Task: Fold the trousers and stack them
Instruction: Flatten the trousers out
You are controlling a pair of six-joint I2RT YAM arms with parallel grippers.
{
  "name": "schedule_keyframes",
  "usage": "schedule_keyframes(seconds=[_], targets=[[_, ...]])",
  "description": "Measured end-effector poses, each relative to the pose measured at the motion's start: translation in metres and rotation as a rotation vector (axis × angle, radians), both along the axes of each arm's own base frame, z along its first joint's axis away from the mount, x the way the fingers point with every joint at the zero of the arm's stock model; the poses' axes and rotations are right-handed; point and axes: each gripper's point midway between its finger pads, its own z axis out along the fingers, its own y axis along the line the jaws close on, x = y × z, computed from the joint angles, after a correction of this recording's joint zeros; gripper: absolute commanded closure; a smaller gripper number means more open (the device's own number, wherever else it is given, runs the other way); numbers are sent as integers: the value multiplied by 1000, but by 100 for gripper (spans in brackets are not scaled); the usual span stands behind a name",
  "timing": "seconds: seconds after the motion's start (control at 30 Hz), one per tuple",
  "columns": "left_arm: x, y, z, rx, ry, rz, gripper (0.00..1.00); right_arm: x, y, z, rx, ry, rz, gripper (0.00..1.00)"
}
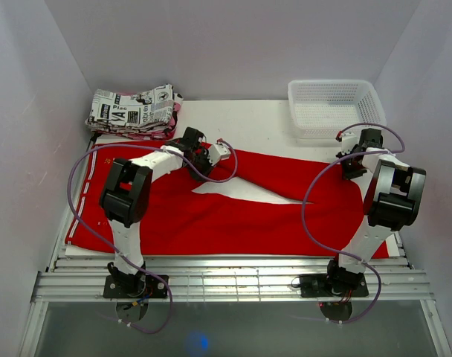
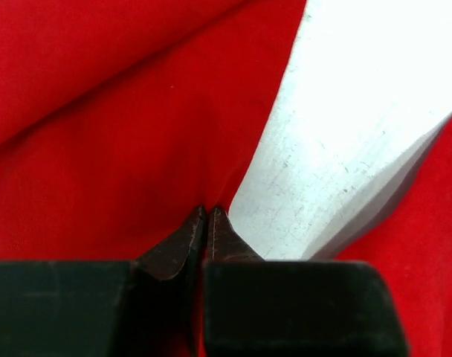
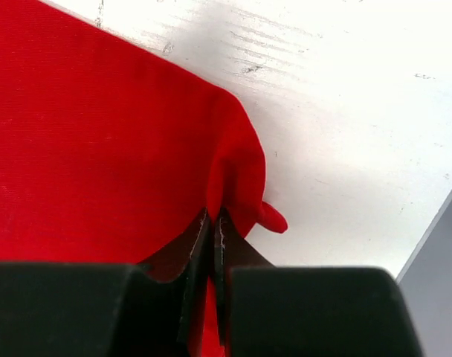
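Red fabric covers most of the white table [image 1: 244, 119]: the trousers [image 1: 174, 216] lie spread flat from 9 o'clock across to 3 o'clock. A wedge of bare tabletop shows through the red near centre.

Left gripper [image 1: 226, 150] sits low at about 11 o'clock from table centre, at the far side of that wedge. Left wrist view: the left gripper [image 2: 209, 213] has its tips pressed together right at the line where red meets white. Red shows in the slit between the fingers [image 2: 181, 249], so it reads as pinched on the trousers' edge.

Right gripper [image 1: 351, 165] is at 2 o'clock, on the far right corner of the cloth. Right wrist view: the right gripper [image 3: 213, 216] is clamped on a bunched corner of the trousers. A small red nub pokes out past the tips toward 3 o'clock, with bare table beyond.

Newspaper-print garment [image 1: 133, 111] sits folded in the 10 o'clock corner, right at the trousers' far edge. White mesh basket [image 1: 334, 108] stands at 1 o'clock, just beyond the red cloth.
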Motion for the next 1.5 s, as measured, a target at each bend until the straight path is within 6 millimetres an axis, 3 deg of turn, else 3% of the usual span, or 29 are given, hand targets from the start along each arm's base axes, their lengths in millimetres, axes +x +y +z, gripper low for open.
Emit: schedule_keyframes(seconds=[0.23,0.43,0.6,0.7,0.73,0.77,0.83,0.87,0.93,1.07,1.13,1.2,1.27,1.33,1.37,1.4,1.5], targets=[[-29,7,-2,16,-15,-150,100,1,-13,3,-34,28,-5,92],[-69,21,-3,50,2,-284,100,22,-37,13,-76,25,-15,92],[-77,21,-2,46,20,-308,100,39,-42,18,-88,15,-9,92],[-78,20,1,36,37,-298,78,45,-44,16,-98,20,-10,92],[-77,18,3,33,39,-291,72,46,-44,16,-100,21,-11,89],[-76,18,6,31,45,-278,58,47,-45,16,-105,23,-13,77],[-74,16,14,27,59,-243,46,50,-50,18,-121,23,-21,63],[-69,14,20,20,58,-220,38,51,-53,21,-127,22,-21,46],[-55,6,40,-8,40,-163,35,52,-56,28,-133,24,-24,26],[-21,-3,86,-82,-15,-24,32,46,-53,41,-114,39,4,15],[-1,3,113,-128,-34,70,32,35,-44,50,-83,59,42,14],[19,25,132,-162,-37,185,32,20,-30,63,-32,90,112,19],[36,66,140,-181,-27,322,33,4,-14,78,21,114,182,30],[43,122,135,-176,12,474,35,-20,3,90,74,152,255,37],[42,159,127,-164,47,572,35,-41,15,94,112,186,293,47],[41,184,121,-154,66,640,35,-52,20,94,131,209,312,50],[20,236,99,-125,143,772,36,-99,44,73,191,306,360,57]])
